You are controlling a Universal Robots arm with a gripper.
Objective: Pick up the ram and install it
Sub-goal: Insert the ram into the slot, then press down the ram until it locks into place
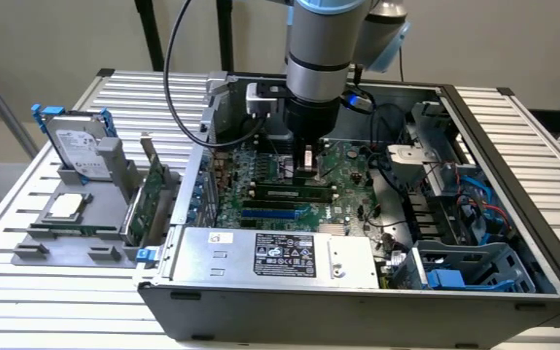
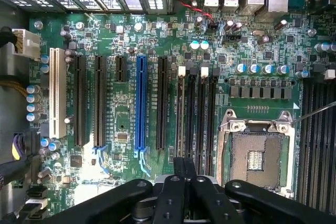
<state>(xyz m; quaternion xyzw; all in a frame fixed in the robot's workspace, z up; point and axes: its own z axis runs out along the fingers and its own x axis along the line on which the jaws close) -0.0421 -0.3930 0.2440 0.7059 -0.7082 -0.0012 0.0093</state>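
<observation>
So the gripper (image 1: 306, 166) is down inside the open PC case (image 1: 513, 146), right over the motherboard (image 1: 343, 171), and in the wrist view its fingers (image 2: 184, 169) look pinched together with no gap, above the black memory slots (image 2: 197, 119) just beside the CPU socket (image 2: 255, 153). The ram (image 1: 292, 192) looks like the long thin green stick lying along a slot on the motherboard just in front of the gripper, not touching it. There's a white-and-black label (image 1: 292, 255) on the power supply (image 1: 270, 255) at the front of the case, but the writing is too small to read
</observation>
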